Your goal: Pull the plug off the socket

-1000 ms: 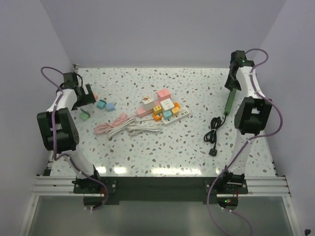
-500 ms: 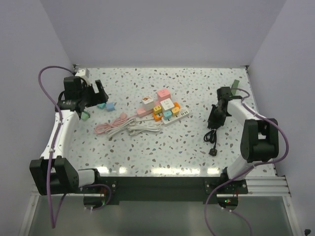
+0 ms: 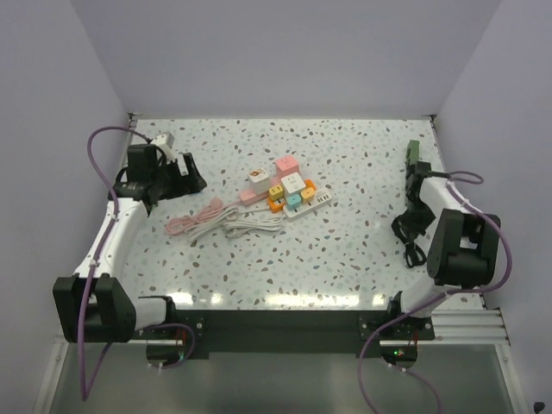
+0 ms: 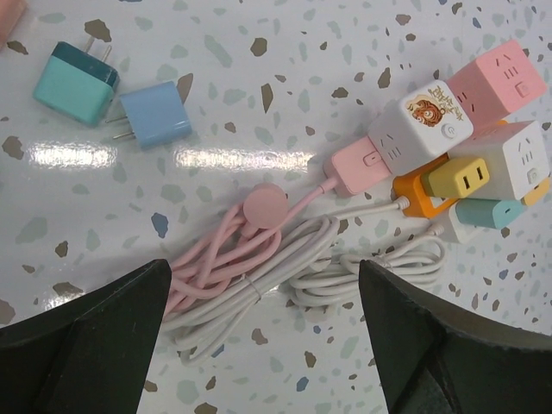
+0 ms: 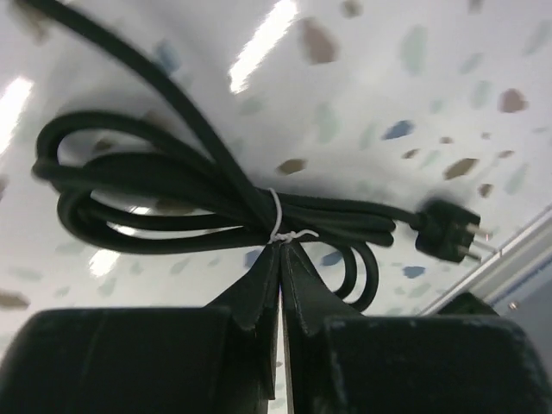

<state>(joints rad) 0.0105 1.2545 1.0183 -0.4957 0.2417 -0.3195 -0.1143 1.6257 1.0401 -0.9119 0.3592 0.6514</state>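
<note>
Hovering above the left part of the counter [image 3: 345, 250], the left gripper [image 4: 263, 272] had its fingers spread wide, nothing between them. In its wrist view the tied pink cord [image 4: 228, 259] and the coiled white cord [image 4: 371, 267] lay just below the open gap. The pink cord ran up to the pink socket strip [image 4: 360, 168]. Packed against that strip, touching one another, sat a white plug with a cartoon sticker [image 4: 423, 125], a pink cube plug [image 4: 496, 82], a yellow plug [image 4: 457, 177], an orange plug [image 4: 414, 197] and a teal plug [image 4: 487, 211]. From above, this whole cluster sat near the middle of the counter, with the white socket strip [image 3: 309, 205] at its near right side. Farther left, a loose teal adapter [image 4: 76, 84] and a loose blue adapter [image 4: 155, 115] lay side by side, apart from the cords.

At the right edge of the counter the right gripper [image 5: 280, 250] had its fingers pressed together, the tips right at the white tie [image 5: 280, 226] that bound the coiled black cable [image 5: 172, 194]. Whether they pinched the tie could not be told. The cable's black plug [image 5: 448, 235] lay flat on the counter to the right.
</note>
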